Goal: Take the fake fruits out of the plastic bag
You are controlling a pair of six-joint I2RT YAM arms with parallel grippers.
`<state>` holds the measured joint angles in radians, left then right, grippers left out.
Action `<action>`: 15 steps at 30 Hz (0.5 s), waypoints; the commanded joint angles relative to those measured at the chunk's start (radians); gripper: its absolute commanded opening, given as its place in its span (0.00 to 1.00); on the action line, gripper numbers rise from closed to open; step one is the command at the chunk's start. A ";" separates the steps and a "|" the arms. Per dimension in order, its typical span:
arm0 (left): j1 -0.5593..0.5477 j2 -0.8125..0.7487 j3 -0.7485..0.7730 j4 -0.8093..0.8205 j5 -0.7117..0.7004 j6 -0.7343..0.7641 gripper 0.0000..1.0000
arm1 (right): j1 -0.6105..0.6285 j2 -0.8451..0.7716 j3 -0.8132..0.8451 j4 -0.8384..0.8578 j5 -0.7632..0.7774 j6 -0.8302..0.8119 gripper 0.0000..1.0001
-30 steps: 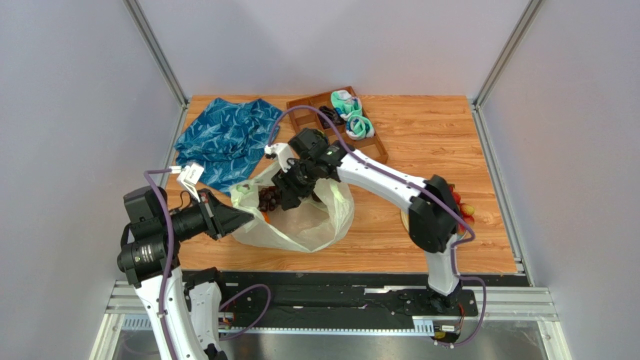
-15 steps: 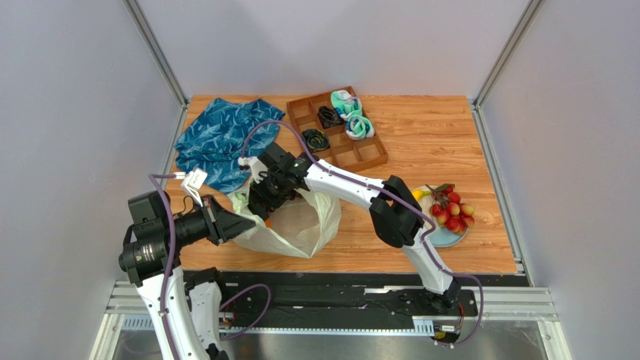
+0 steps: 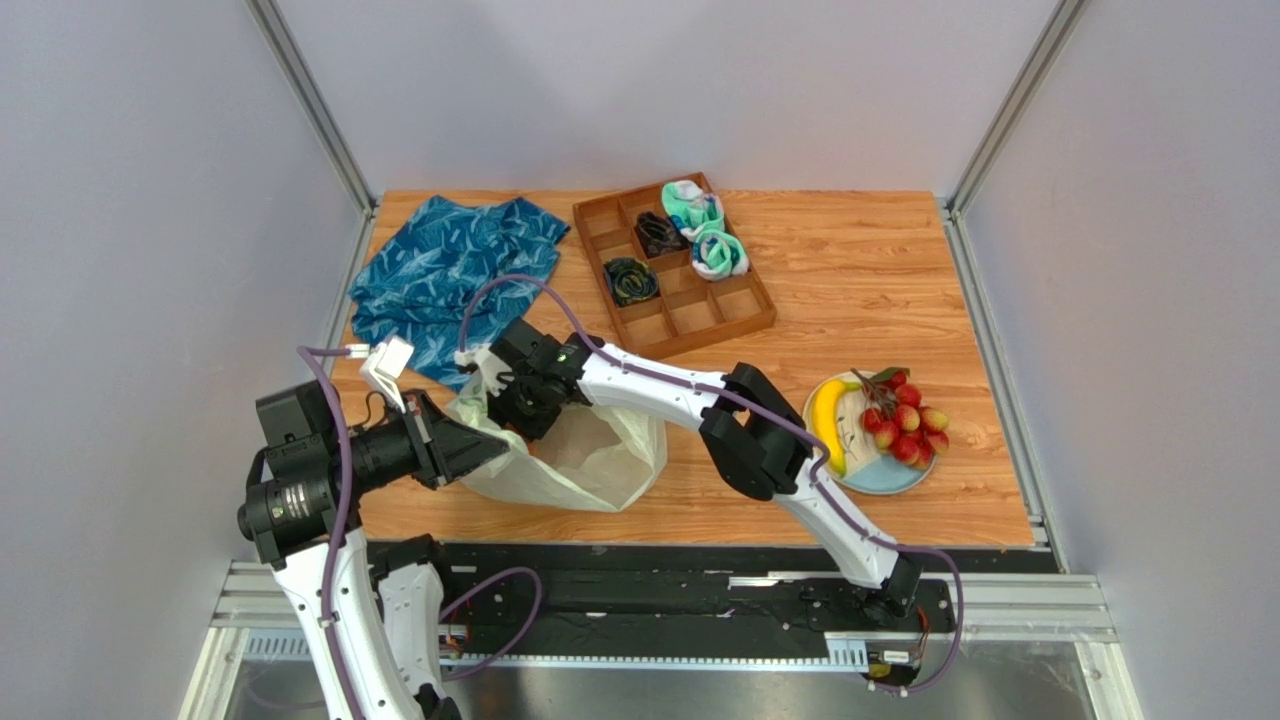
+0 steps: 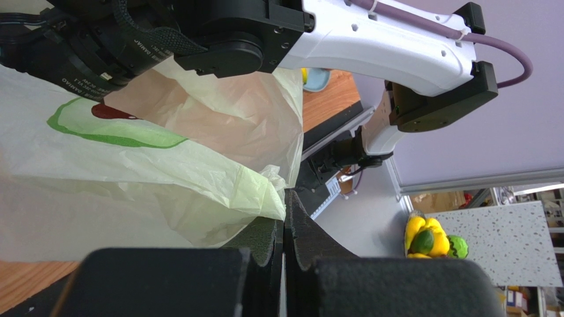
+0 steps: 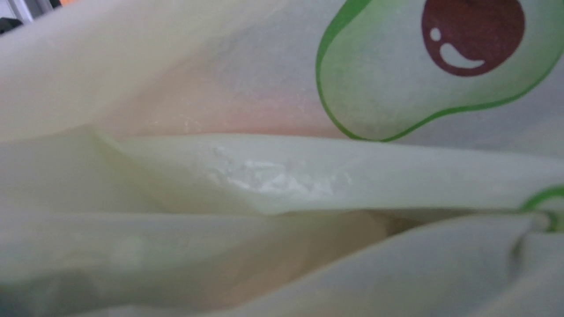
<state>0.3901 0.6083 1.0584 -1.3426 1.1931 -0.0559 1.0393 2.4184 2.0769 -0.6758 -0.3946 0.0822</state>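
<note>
Clamped shut, the left claw (image 3: 455,446) pinches the near-left edge of the plastic bag (image 3: 594,458). In the left wrist view a crumpled fold of the pale film runs down into the seam between its dark fingers (image 4: 265,241), which meet with no gap. The right claw (image 3: 519,408) is reached across from the right and sits down in the bag's mouth at its far-left side. Whether it is open or closed cannot be told: its wrist view is filled by folds of film with a green-outlined print and a dark red spot, and its own fingers do not show. A faint peach tint glows through the film there, but what lies behind it is unclear.

The bag lies crumpled on the near-left part of the counter (image 3: 872,285), its mouth facing up and toward the far left, just in front of the left arm. Well to its right, a pale blue plate (image 3: 887,483) carries a yellow banana (image 3: 827,420) and a bunch of round red-and-yellow fruits, touching each other. Toward the far edge stands a wooden tray (image 3: 718,308) with compartments, holding teal-white rolled socks (image 3: 709,248) in its far-right cells and dark rolled socks (image 3: 630,279) in cells beside them. A blue cloth (image 3: 443,278) lies rumpled at the far left, just beyond the bag.
</note>
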 commanded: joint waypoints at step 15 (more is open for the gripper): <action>0.015 -0.021 -0.204 0.385 0.000 -0.252 0.00 | -0.257 -0.600 -0.121 -0.316 -0.389 -0.278 0.36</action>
<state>0.3946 0.5747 0.8913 -1.1393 1.1919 -0.2043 0.8066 1.9701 1.9568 -0.8604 -0.5976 -0.0662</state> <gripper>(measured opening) 0.008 0.716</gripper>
